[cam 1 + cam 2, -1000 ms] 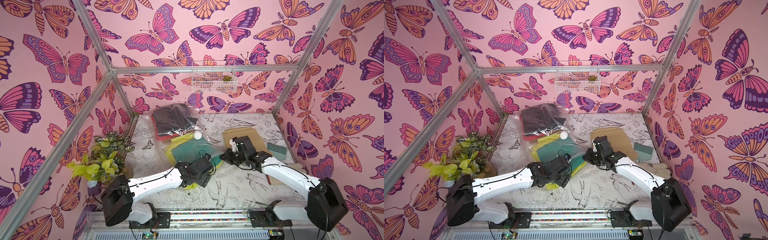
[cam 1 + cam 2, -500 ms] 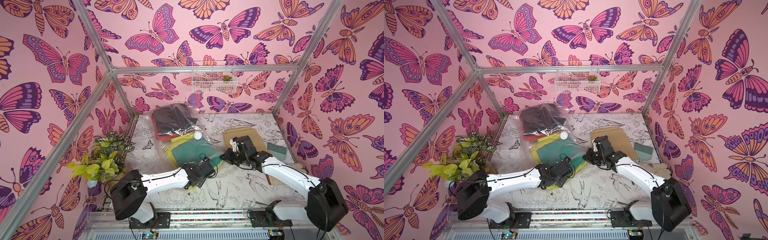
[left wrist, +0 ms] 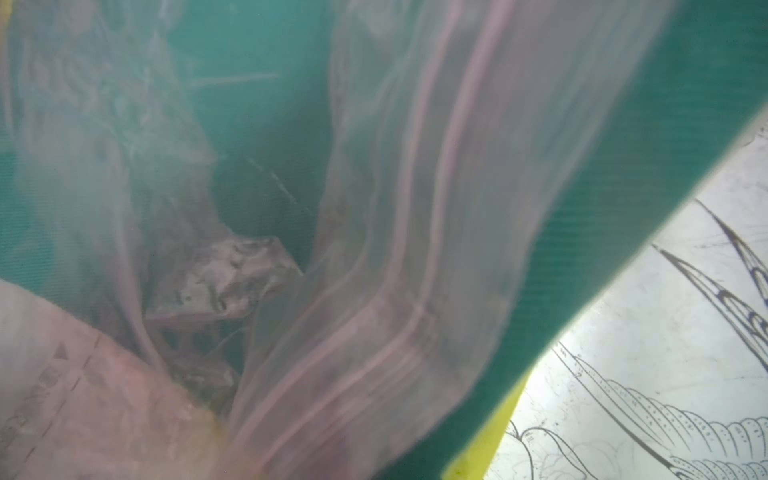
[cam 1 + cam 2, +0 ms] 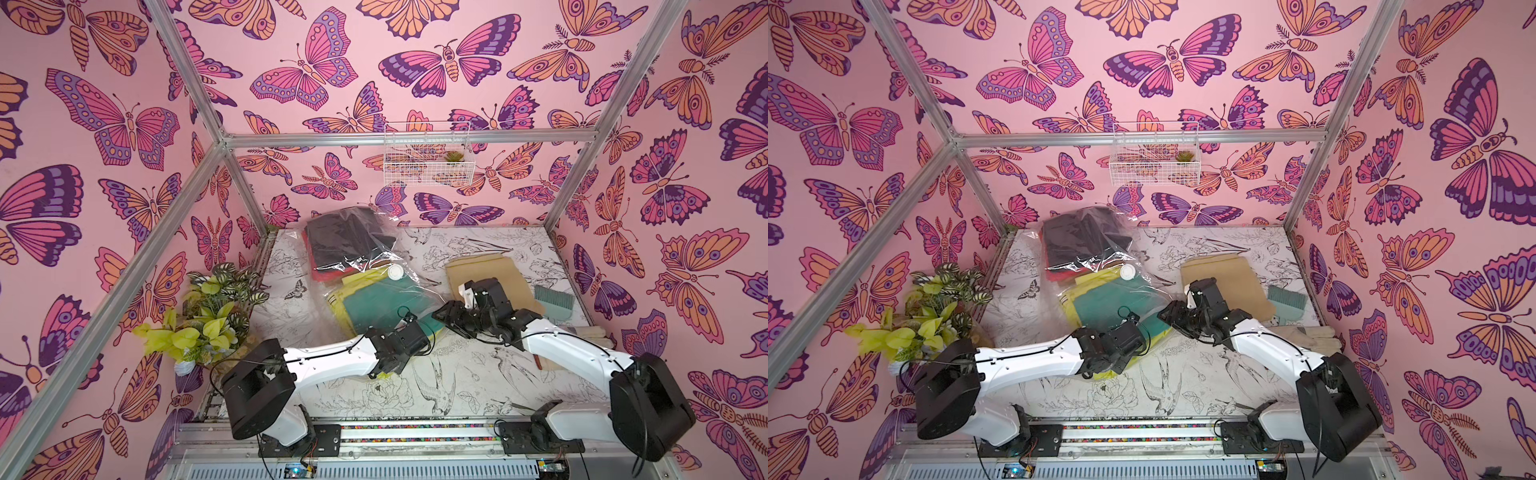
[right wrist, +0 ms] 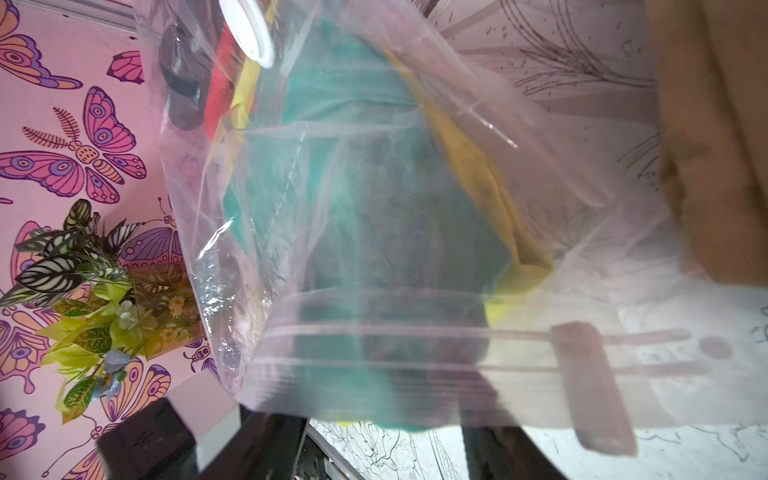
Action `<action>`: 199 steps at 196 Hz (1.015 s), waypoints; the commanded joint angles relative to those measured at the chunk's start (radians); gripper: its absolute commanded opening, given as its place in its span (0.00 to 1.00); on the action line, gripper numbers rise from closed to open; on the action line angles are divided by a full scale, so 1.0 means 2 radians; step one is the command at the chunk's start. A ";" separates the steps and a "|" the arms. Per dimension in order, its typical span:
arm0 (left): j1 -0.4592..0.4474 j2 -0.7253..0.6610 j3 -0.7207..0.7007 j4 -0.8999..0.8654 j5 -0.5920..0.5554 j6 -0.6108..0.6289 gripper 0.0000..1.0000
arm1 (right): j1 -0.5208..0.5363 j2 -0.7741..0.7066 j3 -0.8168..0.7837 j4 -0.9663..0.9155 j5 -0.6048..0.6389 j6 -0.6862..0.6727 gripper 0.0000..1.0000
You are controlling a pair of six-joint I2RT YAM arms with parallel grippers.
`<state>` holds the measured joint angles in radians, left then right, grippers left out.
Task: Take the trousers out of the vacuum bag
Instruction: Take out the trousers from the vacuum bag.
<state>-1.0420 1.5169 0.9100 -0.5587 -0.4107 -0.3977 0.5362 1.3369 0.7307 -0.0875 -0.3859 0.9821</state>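
Left arm (image 4: 328, 361) shifted; left end effector (image 4: 415, 332) at vacuum bag (image 4: 374, 257), grip unclear; right end effector (image 4: 442, 318) parted.

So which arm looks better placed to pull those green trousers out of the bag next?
Probably the left: the left gripper is at the vacuum bag mouth, directly over the teal trousers. The right gripper sits at the mouth's plastic edge, jaws apart.

Near strip of table (image 4: 457, 386) bare, passage left to right. Bag (image 4: 365, 266) fills centre-left up to the far wall. Plant (image 4: 208, 316) blocks left edge. Folded tan cloth (image 4: 494, 270), brush (image 4: 552, 297) and gloves (image 4: 594, 332) crowd right side. Left arm (image 4: 332, 361) and right arm (image 4: 573, 353) converge at bag's near end, closing the middle.
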 commanded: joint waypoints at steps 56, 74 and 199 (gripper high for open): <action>-0.001 0.000 -0.011 -0.014 0.006 -0.005 0.00 | 0.022 0.015 0.001 -0.047 0.063 -0.006 0.72; -0.001 0.000 -0.012 -0.013 0.007 -0.006 0.00 | 0.022 0.006 -0.007 -0.054 0.066 -0.008 0.74; -0.001 -0.002 -0.021 -0.013 0.012 -0.009 0.20 | 0.034 0.072 0.018 0.037 0.031 0.021 0.32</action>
<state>-1.0420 1.5169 0.8982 -0.5518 -0.4076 -0.4042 0.6003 1.4670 0.7383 -0.0330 -0.3374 1.0214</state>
